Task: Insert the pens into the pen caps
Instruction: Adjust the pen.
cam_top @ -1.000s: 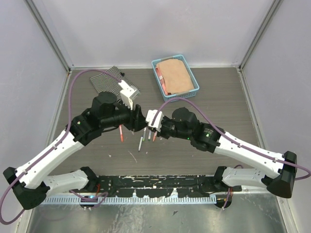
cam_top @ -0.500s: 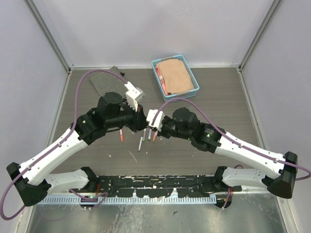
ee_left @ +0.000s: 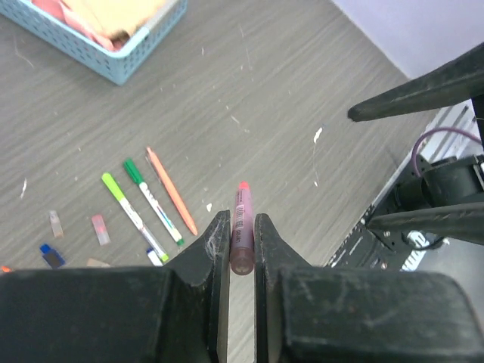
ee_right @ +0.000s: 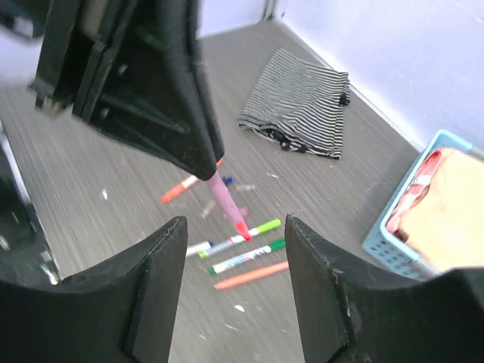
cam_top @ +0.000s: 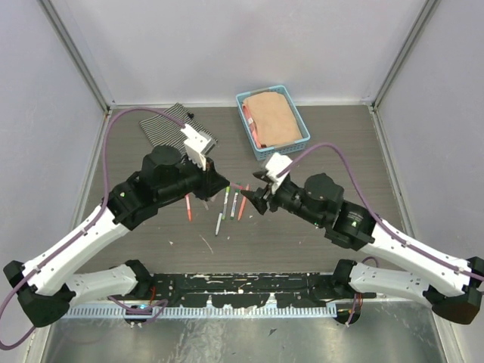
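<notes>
- Currently, the left gripper [ee_left: 236, 231] is clamping a pink pen [ee_left: 243, 215] between narrow jaws, and the pen's red tip is pointing sideways toward the right gripper.
- The right gripper [ee_right: 234, 234] is holding its jaws wide apart and is gripping nothing; it is facing the held pen's tip from nearby.
- Three pens are lying side by side on the table below: a light-green-ended pen [ee_left: 128, 208], a dark-green-ended pen [ee_left: 153, 203] and an orange pen [ee_left: 172, 193].
- An orange-red pen [cam_top: 188, 208] is lying apart, to their left.
- Loose caps, among them a pink cap [ee_left: 100, 228] and a blue cap [ee_left: 51, 255], are resting near the pens.
- A blue basket [cam_top: 246, 121] and a striped cloth [cam_top: 162, 127] are sitting at the far side.
</notes>
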Controlling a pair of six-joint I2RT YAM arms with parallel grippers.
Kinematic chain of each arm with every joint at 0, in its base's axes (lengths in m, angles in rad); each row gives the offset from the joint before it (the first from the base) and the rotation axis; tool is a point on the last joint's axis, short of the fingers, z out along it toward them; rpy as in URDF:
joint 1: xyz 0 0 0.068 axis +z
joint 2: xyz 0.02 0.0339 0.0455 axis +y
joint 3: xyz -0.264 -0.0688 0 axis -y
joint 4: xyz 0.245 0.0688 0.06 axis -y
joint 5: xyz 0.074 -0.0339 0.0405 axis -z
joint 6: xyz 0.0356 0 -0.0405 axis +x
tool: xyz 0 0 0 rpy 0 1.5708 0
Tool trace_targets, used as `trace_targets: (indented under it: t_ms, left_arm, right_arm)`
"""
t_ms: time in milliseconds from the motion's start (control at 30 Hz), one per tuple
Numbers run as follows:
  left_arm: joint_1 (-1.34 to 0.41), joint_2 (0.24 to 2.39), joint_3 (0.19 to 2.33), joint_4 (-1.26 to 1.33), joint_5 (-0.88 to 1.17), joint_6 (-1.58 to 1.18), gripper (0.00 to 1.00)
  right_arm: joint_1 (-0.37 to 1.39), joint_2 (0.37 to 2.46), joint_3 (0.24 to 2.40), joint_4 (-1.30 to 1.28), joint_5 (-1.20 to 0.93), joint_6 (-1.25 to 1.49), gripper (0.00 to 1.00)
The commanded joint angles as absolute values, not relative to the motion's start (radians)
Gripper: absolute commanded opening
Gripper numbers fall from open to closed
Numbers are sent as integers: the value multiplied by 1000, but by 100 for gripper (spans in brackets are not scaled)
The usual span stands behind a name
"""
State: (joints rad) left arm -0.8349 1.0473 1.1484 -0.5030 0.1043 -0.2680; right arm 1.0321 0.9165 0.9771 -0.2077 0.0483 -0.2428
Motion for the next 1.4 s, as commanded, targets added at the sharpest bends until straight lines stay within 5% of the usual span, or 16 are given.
trace_targets:
  t_ms: [0, 133, 533, 933, 1367]
  left_arm:
    - [-836, 975, 1071, -294, 61, -266, 0]
    - [-835, 915, 965, -79, 18, -276, 0]
    - [-835, 873, 854, 286, -35, -243, 0]
    - [-835, 908, 861, 359, 43, -259, 0]
    - [-835, 900, 846, 357, 80, -288, 0]
  right_arm:
    - [1038, 860, 941, 8, 298, 212, 60]
    - [1036, 873, 986, -73, 558, 652, 59]
    - [1036, 914, 1004, -142, 656, 1427, 73]
    - [1036, 972, 935, 93, 588, 1593, 71]
    - [1036, 1024, 920, 146, 557, 1686, 44]
